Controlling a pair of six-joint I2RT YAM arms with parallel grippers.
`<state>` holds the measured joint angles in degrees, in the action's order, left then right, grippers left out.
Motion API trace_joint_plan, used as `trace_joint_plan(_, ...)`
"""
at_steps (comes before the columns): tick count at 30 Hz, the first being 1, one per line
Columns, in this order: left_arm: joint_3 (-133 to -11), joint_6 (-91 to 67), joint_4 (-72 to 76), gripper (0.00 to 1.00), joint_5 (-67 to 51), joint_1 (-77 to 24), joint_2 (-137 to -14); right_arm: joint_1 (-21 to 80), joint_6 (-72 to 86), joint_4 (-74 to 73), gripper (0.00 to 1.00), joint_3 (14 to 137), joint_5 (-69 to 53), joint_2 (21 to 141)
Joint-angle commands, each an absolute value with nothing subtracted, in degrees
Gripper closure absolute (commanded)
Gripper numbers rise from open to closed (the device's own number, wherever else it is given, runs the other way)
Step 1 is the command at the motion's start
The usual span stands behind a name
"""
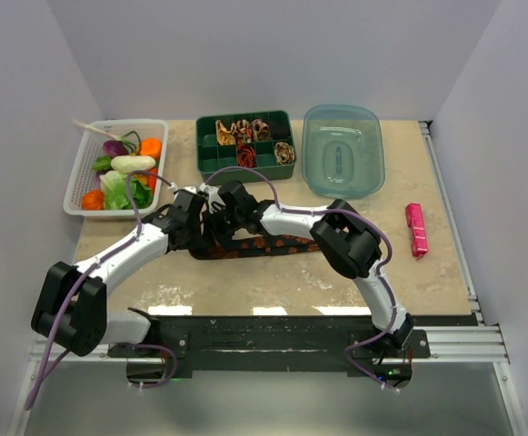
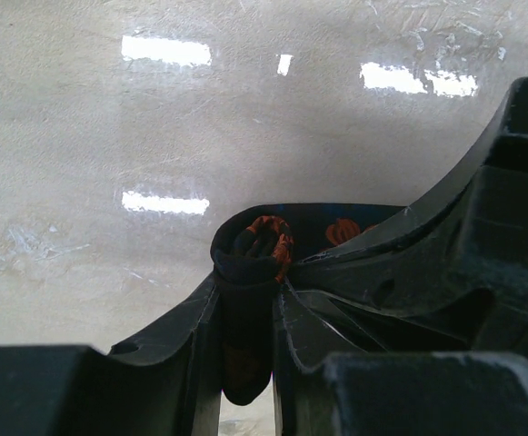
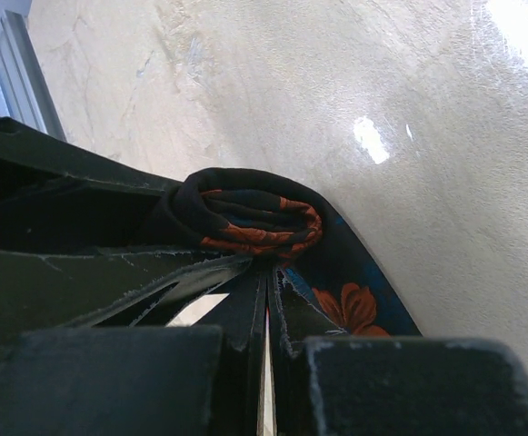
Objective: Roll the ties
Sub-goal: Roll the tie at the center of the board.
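Upper left: white slatted plastic basket (image 1: pixel 123 122) of toy vegetables, well apart from the work; leave it alone.
Left gripper (image 1: pixel 194 207): centre-left of the top view. In its wrist view (image 2: pixel 245 300) the jaws stand narrow, pinching dark fabric just below the coil.
Coil (image 2: pixel 256 243): small and tight, only a few turns, at the left end of the long narrow black fabric necktie with orange-red spots (image 1: pixel 264 243). It sits between both sets of fingertips.
Right gripper (image 1: pixel 225 198): just beside the left one, tips facing it. In its wrist view (image 3: pixel 268 272) the jaws are closed to a sliver and appear to nip the coil's (image 3: pixel 250 218) underside.
Tie tail: flat on the beige stone-look tabletop (image 1: pixel 273 282), running right across mid-frame, unrolled.
Step, my judgement: early roll, most of the length left.
Doing it well: one gripper clamps the core while the other turns; regrip in small bites; keep the edges aligned so the coil does not cone; keep the tail lightly taut and straight.
Risk: both letting go together, and the coil springs open.
Top centre: green plastic compartment tray (image 1: pixel 212 163) with finished rolled ties (image 1: pixel 245 130), some cells free.
Upper right: clear bluish plastic tub (image 1: pixel 343 159).
Far right: small pink bar (image 1: pixel 415 229), not involved.
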<state>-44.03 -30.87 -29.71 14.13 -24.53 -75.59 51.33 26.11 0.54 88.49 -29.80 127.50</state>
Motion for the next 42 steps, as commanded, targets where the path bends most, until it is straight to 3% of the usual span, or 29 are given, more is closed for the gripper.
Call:
trace_joint_plan(1,-47.8,-32.5,-28.9,1.0,15.2,-26.5,-76.4,51.9,27.9,3.6,1.0,90.3,-32.1,127.5)
trace_joint_plan(10,-48.4,-33.1,-28.4,1.0,16.1,-28.8,-77.3,51.9,32.0,9.3,1.0,87.9,-34.6,128.2)
trace_joint_plan(42,-57.0,-37.4,-47.1,1.0,34.4,-36.4,-87.2,41.1,26.7,5.6,1.0,76.7,-27.4,115.0)
